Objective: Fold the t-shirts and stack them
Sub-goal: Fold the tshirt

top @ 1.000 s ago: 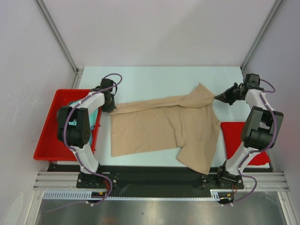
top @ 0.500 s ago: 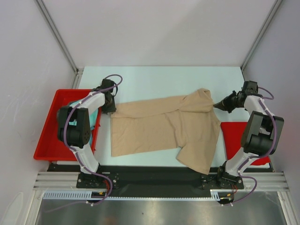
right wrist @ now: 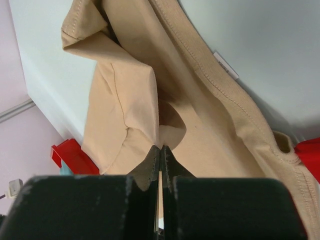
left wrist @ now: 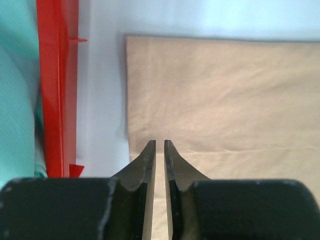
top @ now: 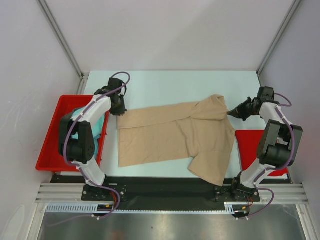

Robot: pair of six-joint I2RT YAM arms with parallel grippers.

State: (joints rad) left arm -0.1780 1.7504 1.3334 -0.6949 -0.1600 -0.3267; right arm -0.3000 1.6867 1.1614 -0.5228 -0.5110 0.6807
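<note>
Lying spread on the pale surface (top: 170, 85), the tan t-shirt (top: 170, 137) sits between both arms, hem to the left, one sleeve trailing toward the near edge. At the hem's far left corner the left end effector (left wrist: 160, 144) hovers, jaws a narrow slit apart with nothing between them. The left arm is now swung back, uncovering more of the teal t-shirt (top: 97, 125) in the red tray (top: 50, 145). At the far right shoulder the right end effector (top: 234, 113) is closed on a pinch of cloth. It has drawn nearer than a second ago, and the shoulder peak has sagged.
</note>
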